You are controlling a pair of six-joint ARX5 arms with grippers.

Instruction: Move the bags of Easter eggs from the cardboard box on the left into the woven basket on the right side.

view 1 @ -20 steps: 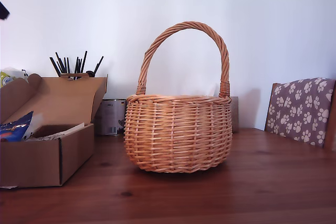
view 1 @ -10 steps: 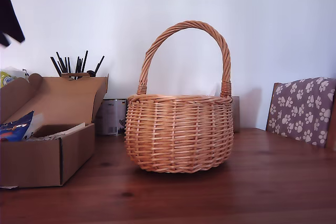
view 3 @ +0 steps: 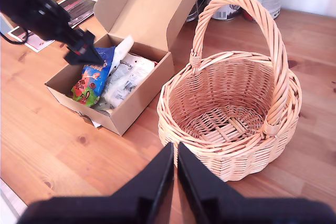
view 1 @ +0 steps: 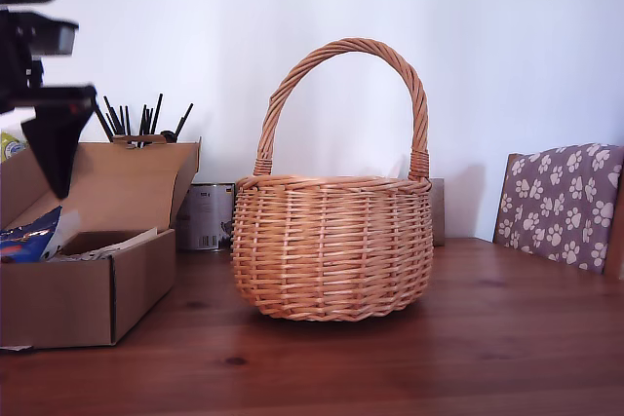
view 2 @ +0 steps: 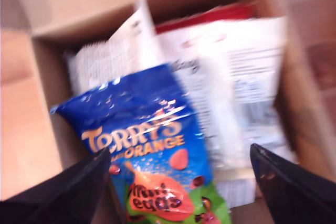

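My first gripper (view 2: 181, 182) hung jaws apart over the blue Terry's egg bag (view 2: 149, 145) inside the cardboard box (view 1: 88, 289). My second gripper (view 3: 175, 169) hovered high, jaws together, near the empty woven basket (view 3: 231, 124).

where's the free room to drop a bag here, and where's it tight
The woven basket is empty, its whole bottom bare under the arched handle. Bare wooden table also lies in front of the cardboard box and basket. It is tight inside the box, packed with the blue bag and white packets, with my first gripper over it.
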